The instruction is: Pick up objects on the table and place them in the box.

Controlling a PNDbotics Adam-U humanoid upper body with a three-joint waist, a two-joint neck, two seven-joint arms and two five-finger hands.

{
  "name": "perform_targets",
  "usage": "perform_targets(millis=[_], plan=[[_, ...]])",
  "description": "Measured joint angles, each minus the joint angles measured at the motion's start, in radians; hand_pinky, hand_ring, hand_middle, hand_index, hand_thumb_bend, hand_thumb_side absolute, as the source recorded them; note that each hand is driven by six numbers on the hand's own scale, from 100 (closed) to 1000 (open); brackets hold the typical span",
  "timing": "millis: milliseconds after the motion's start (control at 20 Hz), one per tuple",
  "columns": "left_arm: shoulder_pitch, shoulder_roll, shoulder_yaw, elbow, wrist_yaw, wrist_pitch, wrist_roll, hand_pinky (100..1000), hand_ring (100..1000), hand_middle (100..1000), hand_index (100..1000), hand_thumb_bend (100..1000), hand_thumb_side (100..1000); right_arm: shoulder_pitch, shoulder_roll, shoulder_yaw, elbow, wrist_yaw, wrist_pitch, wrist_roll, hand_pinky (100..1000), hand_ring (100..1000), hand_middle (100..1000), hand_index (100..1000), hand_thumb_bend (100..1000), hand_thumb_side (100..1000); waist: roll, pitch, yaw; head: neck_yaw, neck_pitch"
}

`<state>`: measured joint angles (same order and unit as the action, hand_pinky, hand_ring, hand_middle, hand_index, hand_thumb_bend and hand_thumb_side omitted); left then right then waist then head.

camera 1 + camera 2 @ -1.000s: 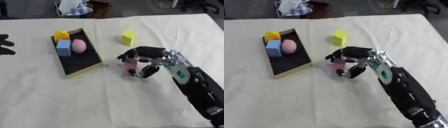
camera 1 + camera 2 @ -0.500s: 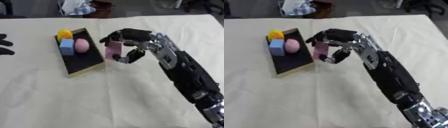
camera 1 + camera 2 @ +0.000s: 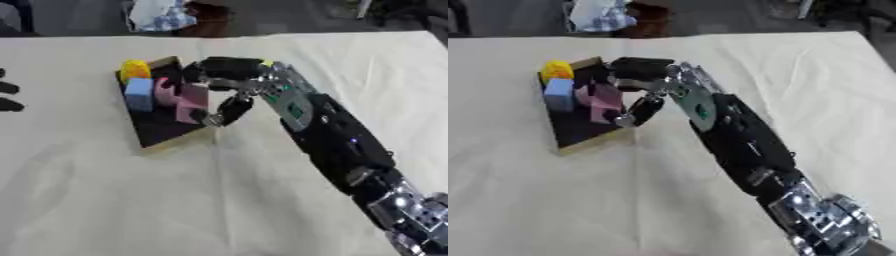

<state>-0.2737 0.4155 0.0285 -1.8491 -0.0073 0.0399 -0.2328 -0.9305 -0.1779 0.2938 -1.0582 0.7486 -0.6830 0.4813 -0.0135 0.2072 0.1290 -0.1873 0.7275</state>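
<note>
From my seat the work surface is a table under a cream cloth (image 3: pixel 105 200), lightly creased, filling nearly everything I see. Its far edge runs across at twelve o'clock, and beyond it the floor (image 3: pixel 79 17) is dark grey. At about eleven o'clock past that edge sits a crumpled white and blue bundle (image 3: pixel 157 14) beside something brown (image 3: pixel 206 15). Dark furniture shapes (image 3: pixel 398 10) crowd one o'clock, too blurred to identify. The light is even and soft.

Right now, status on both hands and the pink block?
Right hand shut on pink block, over the box. Left hand idle at left edge, fingers unclear. Yellow, blue, pink pieces already inside. Nothing in the way.
</note>
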Motion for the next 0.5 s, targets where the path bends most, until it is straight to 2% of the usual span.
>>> perform_targets(millis=[250,500], plan=[[-0.007,-0.014,-0.006,-0.001,0.006,0.003,-0.005,803,645,687,875,100,811,-0.026,0.051,-0.032,0.092,0.086,-0.004,-0.029,811,740,576,944,100,100,0.005,0.000,0.022,-0.011,-0.004],[-0.009,-0.022,-0.006,-0.002,0.008,0.004,-0.008,805,645,687,874,100,813,-0.049,0.089,-0.063,0.152,0.189,0.002,-0.105,808,739,577,943,100,100,0.006,0.000,0.037,-0.022,-0.008]])
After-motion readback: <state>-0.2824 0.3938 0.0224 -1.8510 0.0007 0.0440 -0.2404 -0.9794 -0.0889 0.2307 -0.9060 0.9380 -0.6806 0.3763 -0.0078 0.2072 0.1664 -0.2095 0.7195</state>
